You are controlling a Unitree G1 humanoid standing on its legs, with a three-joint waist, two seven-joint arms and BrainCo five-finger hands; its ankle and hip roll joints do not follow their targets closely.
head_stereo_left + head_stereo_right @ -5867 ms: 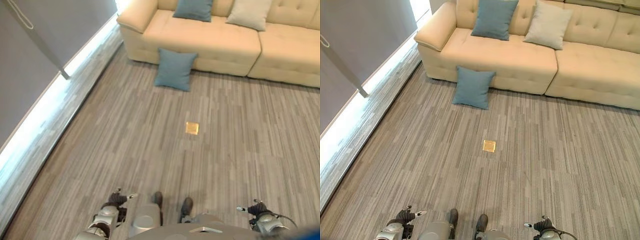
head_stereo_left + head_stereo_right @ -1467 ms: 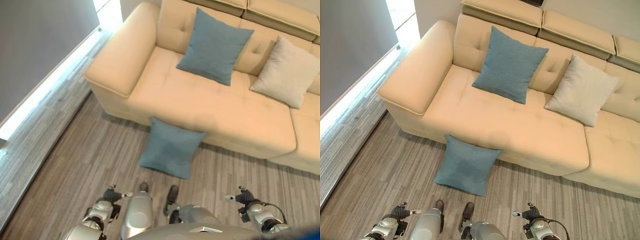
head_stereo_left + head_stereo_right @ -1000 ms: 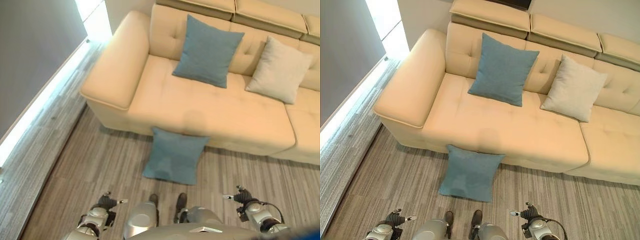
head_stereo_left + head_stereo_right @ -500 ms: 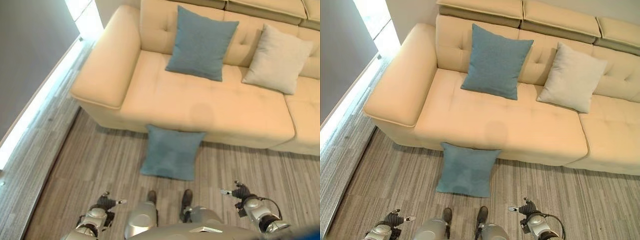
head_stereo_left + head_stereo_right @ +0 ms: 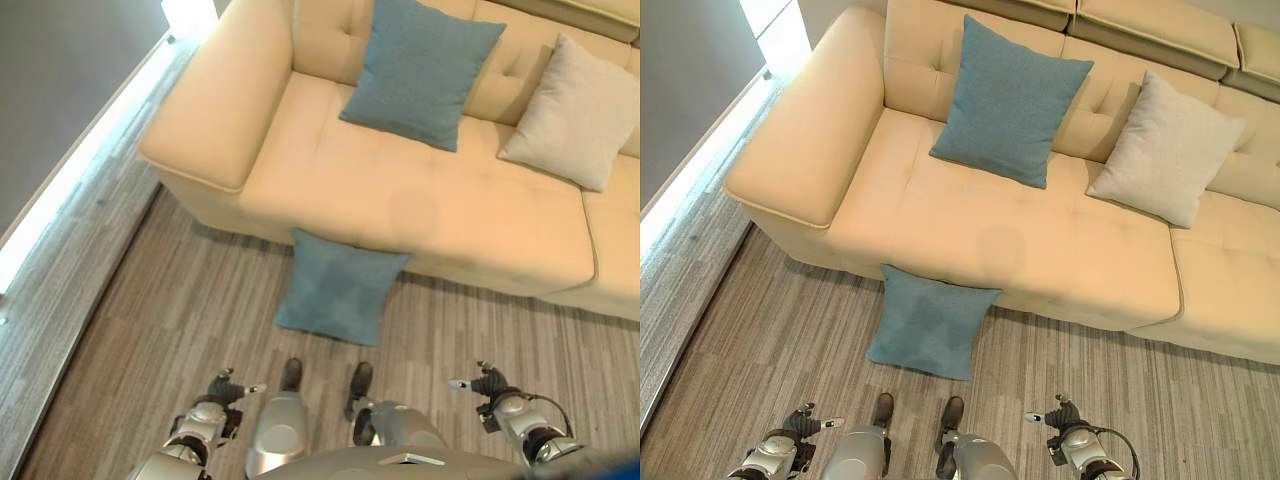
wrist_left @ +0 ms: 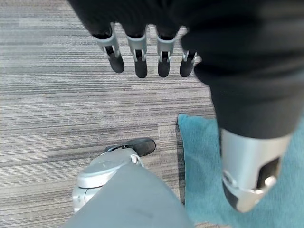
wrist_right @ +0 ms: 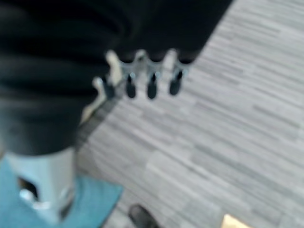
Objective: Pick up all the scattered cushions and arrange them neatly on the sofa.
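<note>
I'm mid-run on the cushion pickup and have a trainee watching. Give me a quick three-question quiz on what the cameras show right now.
1. True or false: the blue cushion on the floor leans against the front of the sofa.
2. How many cushions rest on the sofa seat, and in which colours?
3. Multiple choice: the left hand and the right hand are
A. both closed on a cushion
B. both open and holding nothing
C. one open, one gripping cloth

Key
1. True: its top edge meets the sofa's front.
2. Two: a blue cushion on the sofa and a beige cushion, both propped against the backrest.
3. B
</note>
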